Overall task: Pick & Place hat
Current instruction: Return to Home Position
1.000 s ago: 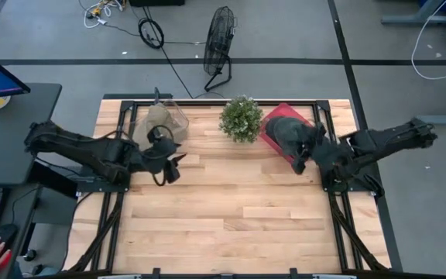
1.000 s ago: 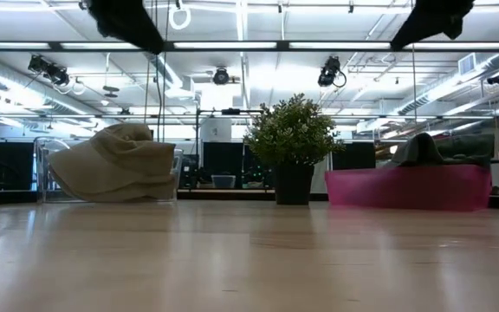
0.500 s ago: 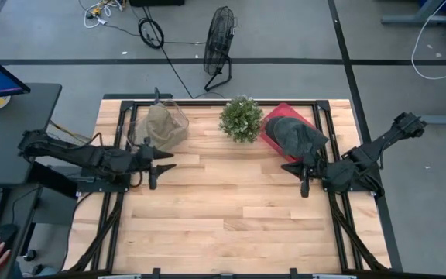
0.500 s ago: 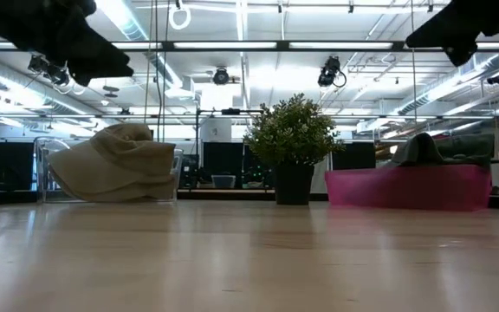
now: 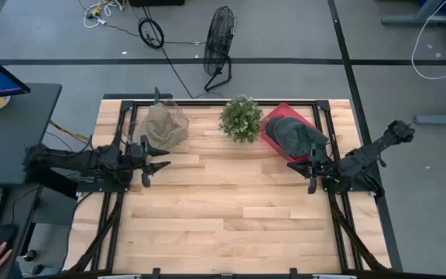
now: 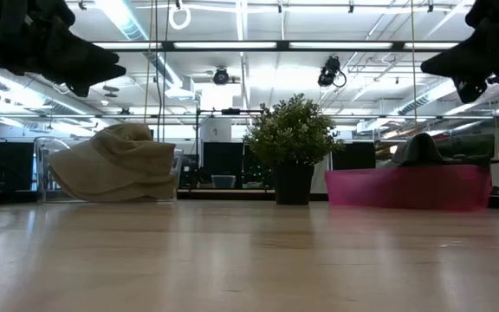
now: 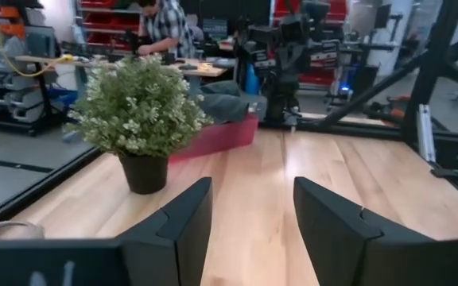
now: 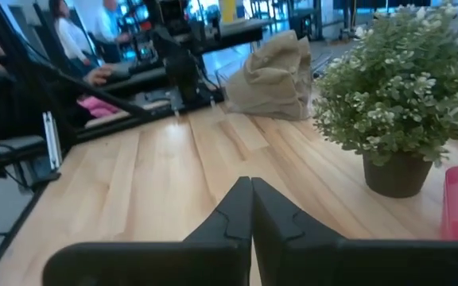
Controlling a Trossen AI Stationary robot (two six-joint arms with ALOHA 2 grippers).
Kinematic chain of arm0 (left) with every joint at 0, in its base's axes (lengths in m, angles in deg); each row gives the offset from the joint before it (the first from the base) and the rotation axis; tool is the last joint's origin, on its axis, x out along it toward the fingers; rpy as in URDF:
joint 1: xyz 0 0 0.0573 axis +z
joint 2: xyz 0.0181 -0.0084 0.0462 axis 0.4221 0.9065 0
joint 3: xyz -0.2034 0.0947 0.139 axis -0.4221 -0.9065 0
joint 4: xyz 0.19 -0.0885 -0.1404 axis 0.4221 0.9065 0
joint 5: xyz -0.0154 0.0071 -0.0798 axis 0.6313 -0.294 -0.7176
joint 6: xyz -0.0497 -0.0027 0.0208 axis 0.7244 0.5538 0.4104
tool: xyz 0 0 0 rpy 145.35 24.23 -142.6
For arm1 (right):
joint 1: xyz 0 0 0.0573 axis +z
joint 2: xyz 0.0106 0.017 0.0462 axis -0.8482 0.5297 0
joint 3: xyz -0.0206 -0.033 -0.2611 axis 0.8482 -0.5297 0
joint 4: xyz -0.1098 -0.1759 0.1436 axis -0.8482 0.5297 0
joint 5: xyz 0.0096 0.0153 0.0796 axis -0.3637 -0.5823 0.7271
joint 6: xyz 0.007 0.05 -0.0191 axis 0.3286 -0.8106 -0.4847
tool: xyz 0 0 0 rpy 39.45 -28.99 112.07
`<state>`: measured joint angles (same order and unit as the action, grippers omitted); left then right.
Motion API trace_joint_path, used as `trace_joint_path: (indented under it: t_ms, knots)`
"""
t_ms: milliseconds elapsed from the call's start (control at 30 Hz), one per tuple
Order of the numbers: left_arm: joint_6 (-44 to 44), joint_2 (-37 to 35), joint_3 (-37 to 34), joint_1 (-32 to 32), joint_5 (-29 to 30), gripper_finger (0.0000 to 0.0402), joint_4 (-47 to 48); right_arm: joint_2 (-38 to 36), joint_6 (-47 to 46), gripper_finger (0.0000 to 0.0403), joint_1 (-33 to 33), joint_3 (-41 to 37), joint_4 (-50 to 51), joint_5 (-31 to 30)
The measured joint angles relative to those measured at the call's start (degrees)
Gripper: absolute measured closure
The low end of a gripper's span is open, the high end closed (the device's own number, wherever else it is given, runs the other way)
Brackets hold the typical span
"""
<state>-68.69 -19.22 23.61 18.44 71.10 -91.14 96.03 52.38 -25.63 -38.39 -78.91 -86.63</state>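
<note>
A beige hat point(image 5: 161, 124) lies in a clear container point(image 5: 178, 115) at the table's far left; it also shows in the low view point(image 6: 115, 165) and the right wrist view point(image 8: 273, 67). A dark hat point(image 5: 293, 133) rests on a red tray point(image 5: 271, 142) at the far right, also seen in the low view point(image 6: 431, 147). My left gripper point(image 5: 149, 164) hovers open near the left edge, just nearer than the beige hat. My right gripper point(image 5: 310, 175) hovers shut at the right edge, just nearer than the tray. Neither touches anything.
A potted plant point(image 5: 241, 118) stands between the two hats at the far edge, also seen in the low view point(image 6: 293, 143). Bare wood point(image 5: 231, 209) covers the middle and near part of the table. A black frame borders it. People show in the room beyond.
My right gripper has drawn back from over the dark hat on the tray toward the table's right and near edges. My left gripper has pulled back toward the left edge. Both have come lower in the low view. The hats have stayed where they were.
</note>
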Motion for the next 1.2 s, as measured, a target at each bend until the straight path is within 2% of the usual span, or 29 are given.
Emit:
trace_joint_path:
  t_ms: [300,433,700,900,1100,1200]
  knots:
    - [-0.3,-2.2,-4.1,2.4,-4.9,0.022,-1.5,-9.7,6.4,0.0396,0.0,-9.1,-7.5,0.0]
    - [-1.7,-2.2,-4.6,3.4,-5.5,0.022,-1.5,-11.2,10.8,0.0396,0.0,-9.5,-10.7,2.0]
    - [-3.2,-2.2,-4.6,4.2,-5.7,0.0221,-1.8,-12.3,10.8,0.0396,0.0,-9.6,-9.9,2.6]
    - [-3.3,-2.2,-4.6,4.2,-9.9,0.0221,-2.1,-12.3,12.3,0.0396,0.0,-9.6,-9.9,2.6]
    - [-6.7,-2.2,-4.6,4.2,-10.3,0.0221,-1.7,-12.3,14.4,0.0396,0.0,-9.6,-9.9,2.6]
    - [-8.2,-2.2,-4.6,4.2,-13.4,0.0221,-1.5,-12.3,15.8,0.0396,0.0,-9.6,-9.9,2.5]
